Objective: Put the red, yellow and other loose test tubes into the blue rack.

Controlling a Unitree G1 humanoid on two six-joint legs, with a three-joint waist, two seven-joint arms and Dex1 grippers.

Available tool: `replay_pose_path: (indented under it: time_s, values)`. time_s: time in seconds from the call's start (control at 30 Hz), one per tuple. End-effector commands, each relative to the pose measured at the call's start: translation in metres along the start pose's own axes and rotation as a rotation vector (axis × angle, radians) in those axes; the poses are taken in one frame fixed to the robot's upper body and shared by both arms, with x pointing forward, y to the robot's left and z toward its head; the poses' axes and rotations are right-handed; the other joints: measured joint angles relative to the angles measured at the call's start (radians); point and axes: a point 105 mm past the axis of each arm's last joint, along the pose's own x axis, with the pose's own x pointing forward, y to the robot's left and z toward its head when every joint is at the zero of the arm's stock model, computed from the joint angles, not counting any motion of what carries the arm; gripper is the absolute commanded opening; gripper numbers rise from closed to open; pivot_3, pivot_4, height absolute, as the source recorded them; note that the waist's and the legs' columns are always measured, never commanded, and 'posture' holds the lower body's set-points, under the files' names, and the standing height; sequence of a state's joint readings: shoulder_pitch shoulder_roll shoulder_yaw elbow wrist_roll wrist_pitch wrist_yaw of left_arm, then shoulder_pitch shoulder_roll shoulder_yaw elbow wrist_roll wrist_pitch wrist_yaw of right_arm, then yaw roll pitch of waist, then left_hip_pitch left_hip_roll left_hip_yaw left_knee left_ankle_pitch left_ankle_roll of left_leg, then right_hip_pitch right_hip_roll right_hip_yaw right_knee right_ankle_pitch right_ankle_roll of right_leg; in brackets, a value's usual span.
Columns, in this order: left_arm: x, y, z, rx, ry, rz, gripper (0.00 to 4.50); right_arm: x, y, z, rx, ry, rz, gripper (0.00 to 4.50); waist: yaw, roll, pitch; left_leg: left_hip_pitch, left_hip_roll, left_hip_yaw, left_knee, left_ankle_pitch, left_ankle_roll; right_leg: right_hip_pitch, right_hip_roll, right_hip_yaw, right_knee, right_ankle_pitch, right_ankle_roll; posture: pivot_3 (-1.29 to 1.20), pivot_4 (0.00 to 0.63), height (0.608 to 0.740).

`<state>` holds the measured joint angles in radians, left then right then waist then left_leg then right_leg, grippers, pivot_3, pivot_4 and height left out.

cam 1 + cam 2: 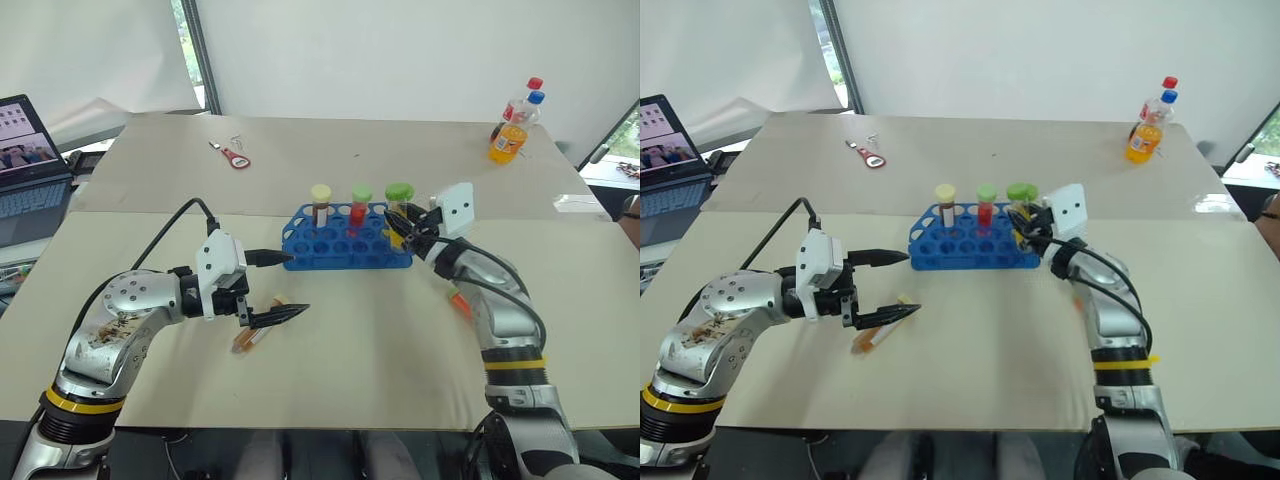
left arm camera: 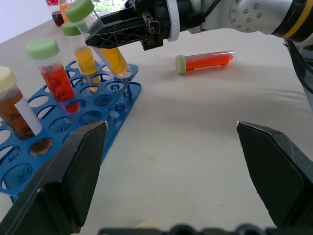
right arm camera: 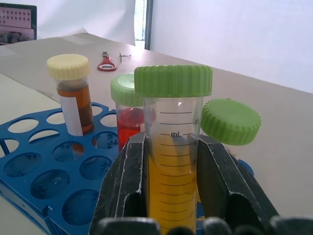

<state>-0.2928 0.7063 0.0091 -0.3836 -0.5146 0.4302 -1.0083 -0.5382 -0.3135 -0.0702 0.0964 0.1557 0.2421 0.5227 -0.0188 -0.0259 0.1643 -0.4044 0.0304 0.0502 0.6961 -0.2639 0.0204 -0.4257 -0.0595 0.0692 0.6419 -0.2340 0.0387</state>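
Tubes fill part of our blue rack [image 1: 345,243]; our right gripper [image 2: 105,36] clenches a yellow tube [image 3: 173,161] over a hole, left gripper [image 1: 280,288] released. An orange-red tube [image 2: 205,61] lies loose.

The rack [image 1: 345,240] stood mid-table [image 1: 380,350] with three tubes [image 1: 321,204] upright in its back row. The right hand [image 1: 405,231], at the rack's right end, held a fourth tube [image 2: 100,41] over a hole. One loose tube [image 2: 205,60] lay right of the rack, another [image 1: 255,333] under the left hand [image 1: 272,290]. Bottles [image 1: 510,135] stood at the far right corner.
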Motion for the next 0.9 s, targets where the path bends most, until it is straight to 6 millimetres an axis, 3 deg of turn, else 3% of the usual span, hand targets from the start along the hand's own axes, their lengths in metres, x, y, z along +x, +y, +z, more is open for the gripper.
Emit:
replay_pose_path:
  time_s: [0.03,0.5,0.57,0.7,0.9]
  values:
    - [0.000,-0.001,0.008,0.037,-0.028,0.005,4.50,-0.002,-0.004,0.003,-0.011,-0.029,-0.053,0.96,0.000,0.000,0.000,0.000,0.000,0.000,0.000,0.000,0.000,0.000,0.000,0.000,0.000,0.000,0.000,0.00,0.150,0.733]
    - [0.013,0.009,0.021,-0.028,-0.116,0.092,4.50,-0.009,0.010,-0.010,0.162,-0.116,-0.161,0.96,-0.003,0.000,0.000,0.000,0.000,-0.006,0.000,0.000,0.000,0.000,0.000,0.000,0.000,0.000,0.000,0.00,0.150,0.733]
    - [0.015,0.010,0.021,-0.022,-0.103,0.089,4.50,-0.011,0.007,-0.011,0.154,-0.111,-0.167,2.01,-0.003,0.000,0.000,0.000,0.000,-0.008,0.000,0.000,0.000,0.000,0.000,0.000,0.000,0.000,0.000,0.00,0.150,0.733]
    - [0.018,0.010,0.023,-0.020,-0.101,0.090,4.50,-0.016,0.001,-0.011,0.116,-0.075,-0.164,3.39,-0.003,0.000,0.000,0.000,0.000,-0.008,-0.001,0.000,0.000,0.000,0.000,0.000,0.000,0.000,0.000,0.00,0.150,0.733]
    - [0.022,0.014,0.024,-0.017,-0.100,0.119,4.50,-0.054,0.000,-0.006,-0.023,0.046,-0.036,3.39,0.011,0.000,0.000,-0.001,-0.001,-0.009,-0.001,0.000,0.000,0.000,-0.001,0.000,0.000,0.000,0.000,0.00,0.150,0.733]
